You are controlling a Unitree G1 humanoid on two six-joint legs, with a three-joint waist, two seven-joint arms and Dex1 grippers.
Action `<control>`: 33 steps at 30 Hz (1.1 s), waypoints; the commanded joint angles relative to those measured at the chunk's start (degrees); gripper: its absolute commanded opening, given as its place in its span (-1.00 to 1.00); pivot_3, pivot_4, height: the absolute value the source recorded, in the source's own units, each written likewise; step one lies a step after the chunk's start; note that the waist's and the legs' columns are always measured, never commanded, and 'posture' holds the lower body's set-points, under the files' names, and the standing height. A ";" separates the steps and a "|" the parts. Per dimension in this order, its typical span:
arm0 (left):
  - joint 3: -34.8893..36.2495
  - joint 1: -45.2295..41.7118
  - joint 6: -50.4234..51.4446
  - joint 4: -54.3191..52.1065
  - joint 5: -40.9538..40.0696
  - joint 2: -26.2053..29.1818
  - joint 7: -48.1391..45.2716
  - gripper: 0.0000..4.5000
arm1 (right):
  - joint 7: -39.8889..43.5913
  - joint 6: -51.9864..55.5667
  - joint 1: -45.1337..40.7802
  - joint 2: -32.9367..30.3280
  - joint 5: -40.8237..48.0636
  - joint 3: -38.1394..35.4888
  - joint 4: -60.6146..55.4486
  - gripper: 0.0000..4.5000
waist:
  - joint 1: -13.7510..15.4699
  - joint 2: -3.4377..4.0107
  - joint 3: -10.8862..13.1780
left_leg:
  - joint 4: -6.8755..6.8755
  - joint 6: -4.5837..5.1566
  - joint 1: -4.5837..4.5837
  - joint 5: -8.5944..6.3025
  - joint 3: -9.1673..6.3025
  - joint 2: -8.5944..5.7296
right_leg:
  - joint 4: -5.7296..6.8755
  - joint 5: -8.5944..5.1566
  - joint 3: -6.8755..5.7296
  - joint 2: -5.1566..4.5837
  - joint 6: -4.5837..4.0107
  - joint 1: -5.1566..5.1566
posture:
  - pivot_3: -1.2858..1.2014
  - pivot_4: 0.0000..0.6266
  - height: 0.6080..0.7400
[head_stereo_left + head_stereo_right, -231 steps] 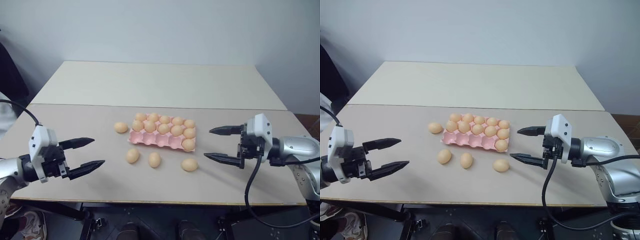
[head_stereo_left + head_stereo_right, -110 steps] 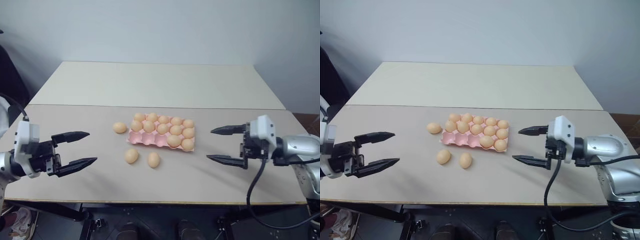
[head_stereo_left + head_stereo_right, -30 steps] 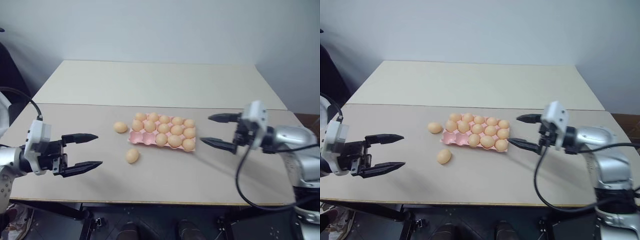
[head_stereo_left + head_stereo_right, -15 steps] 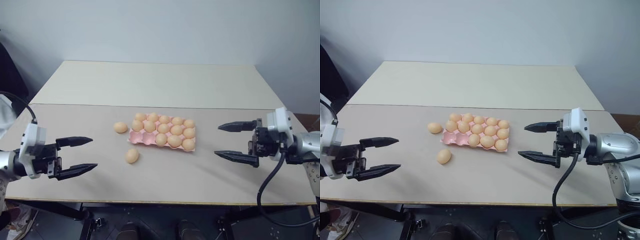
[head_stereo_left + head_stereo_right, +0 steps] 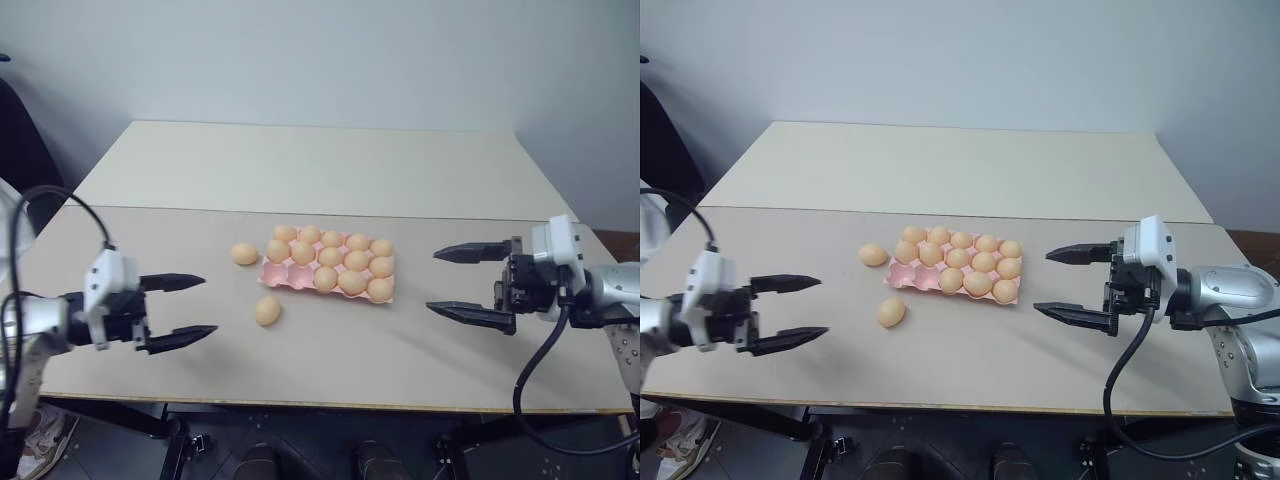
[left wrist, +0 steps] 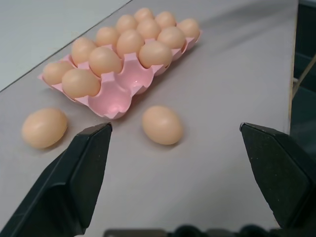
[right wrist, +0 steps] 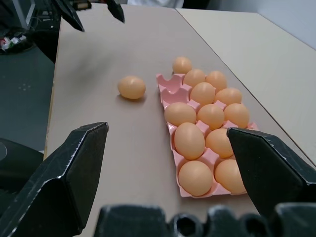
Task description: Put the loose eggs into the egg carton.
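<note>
From the head, we saw the left claw [image 5: 185, 310] spread wide and empty over the counter [image 5: 330, 355], one loose egg [image 5: 266, 311] just beyond its tips and another loose egg [image 5: 244, 254] farther on, beside the egg carton [image 5: 300, 283]. The right claw [image 5: 470, 283] also gaped empty, the carton well past its tips. In our left wrist view, the near egg [image 6: 162, 124] lay between the claw's fingers [image 6: 84, 170]. In our right wrist view, the carton [image 7: 170, 89] sat ahead.

Plain pale grey-blue wall [image 5: 320, 50] behind. Two beige tables pushed together: far table [image 5: 320, 165], near table [image 5: 330, 360]. Dark floor [image 5: 300, 450] below near edge.
</note>
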 commanded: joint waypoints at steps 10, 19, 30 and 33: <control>-16.69 -5.72 5.45 -1.87 14.87 -9.73 19.31 1.00 | -1.69 -1.39 -0.04 -0.95 1.00 -1.56 -3.40 0.99 | -0.26 0.00 0.00 | 0.04 0.00 -0.03 0.00 -0.04 -0.01 | 0.03 0.01 0.02 0.01 0.00 0.00 | 0.03 -0.52 1.00; -17.94 -6.10 6.30 -1.60 17.02 -12.08 22.76 0.31 | -2.37 -1.79 -0.06 -0.81 0.67 -1.52 -3.73 1.00 | -0.31 0.00 0.00 | 0.05 0.00 -0.04 0.00 -0.05 -0.01 | 0.03 0.01 0.01 0.01 0.00 -0.02 | 0.03 -0.52 1.00; -7.41 -7.83 2.54 -4.95 2.76 -8.98 11.33 -0.11 | -3.21 -2.90 -0.13 -0.30 0.14 -0.86 -3.58 1.00 | 0.16 0.00 0.00 | 0.06 0.00 -0.03 0.00 -0.04 -0.01 | 0.04 0.00 -0.02 -0.01 0.00 0.01 | 0.03 -0.52 1.00; -10.70 -13.02 2.26 -1.07 5.43 -12.00 14.37 -0.11 | -3.53 -3.36 -0.68 0.06 0.09 -0.18 -3.34 1.00 | 0.63 -0.01 -0.01 | 0.09 0.00 0.00 0.00 -0.08 -0.04 | 0.02 0.01 -0.05 -0.01 0.01 0.09 | 0.03 -0.52 1.00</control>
